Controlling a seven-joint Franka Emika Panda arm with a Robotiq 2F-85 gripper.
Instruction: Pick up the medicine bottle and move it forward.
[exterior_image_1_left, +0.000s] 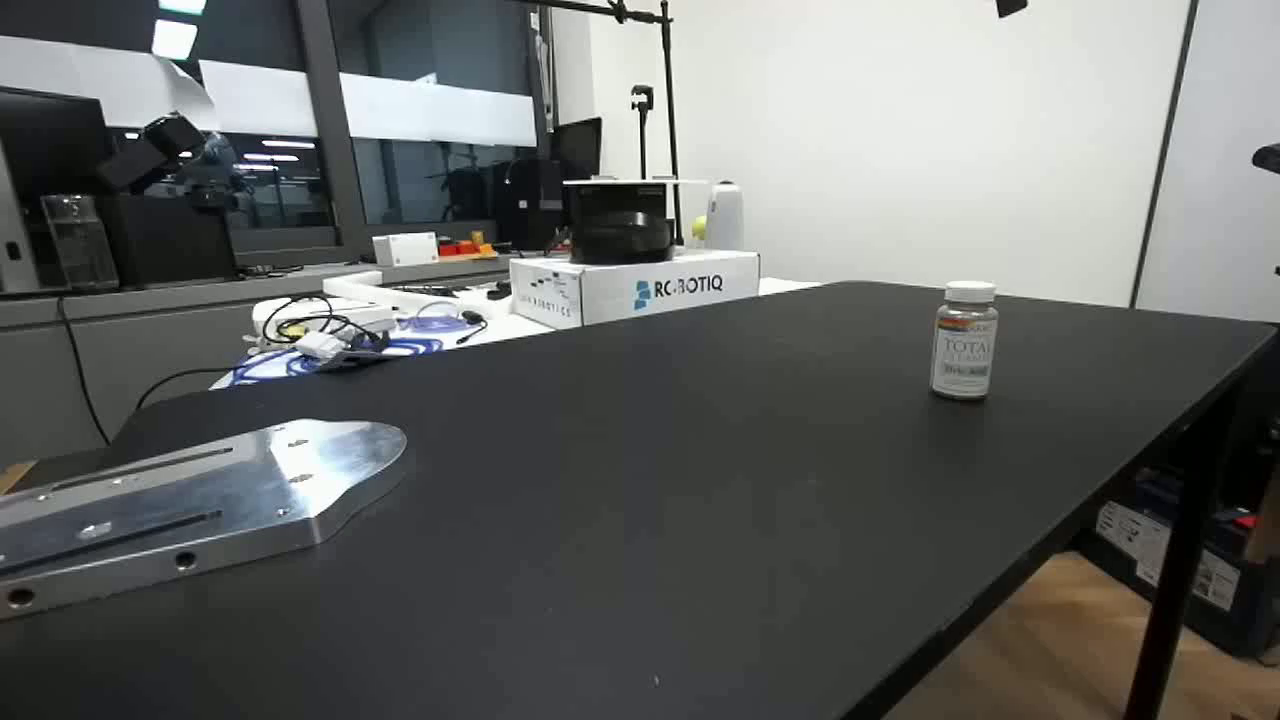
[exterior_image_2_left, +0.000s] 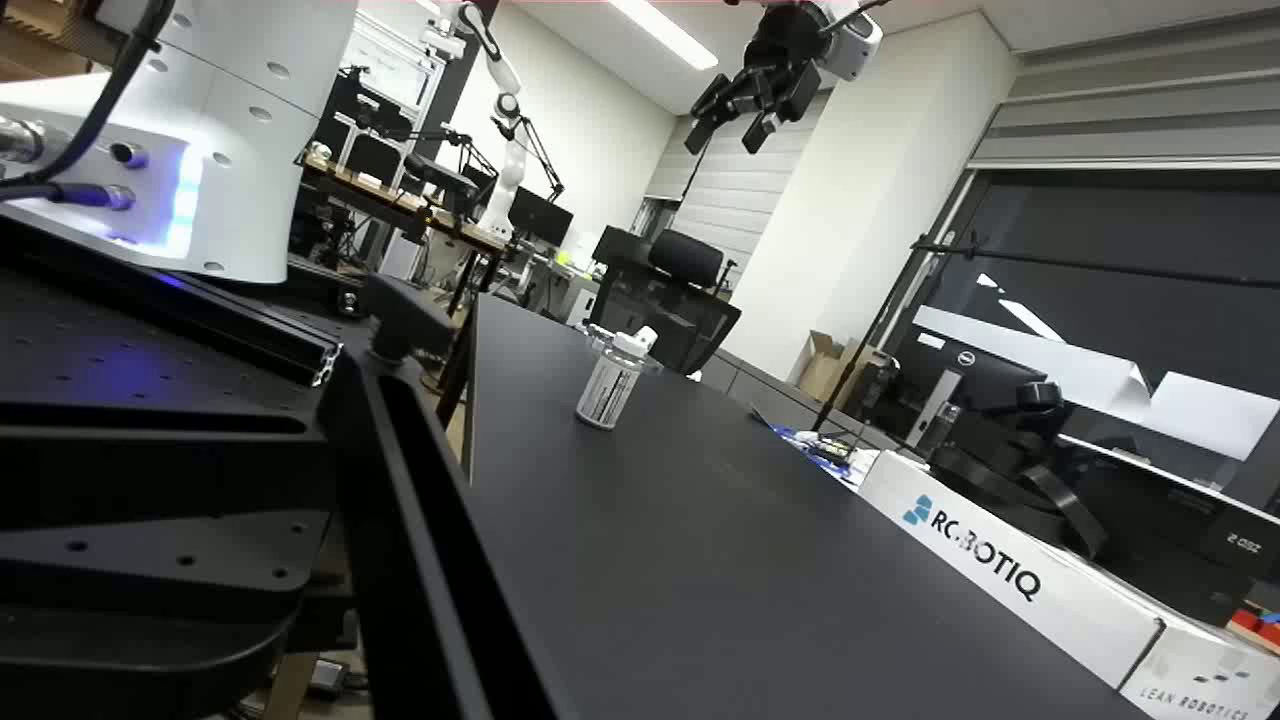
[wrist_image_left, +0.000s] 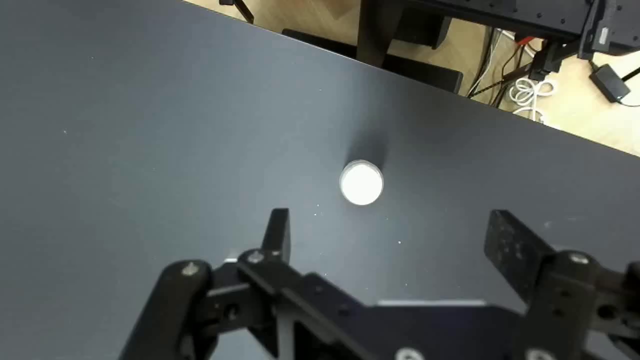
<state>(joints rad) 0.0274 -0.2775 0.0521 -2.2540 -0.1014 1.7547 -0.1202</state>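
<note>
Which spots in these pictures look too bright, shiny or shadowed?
In the wrist view, the medicine bottle has a washed-out white top and a soft shadow; in an exterior view, the metal plate gleams; in an exterior view, the robot base has a bluish glow.

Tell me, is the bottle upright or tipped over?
Upright: in an exterior view, the bottle stands on its base, its white cap on top.
</note>
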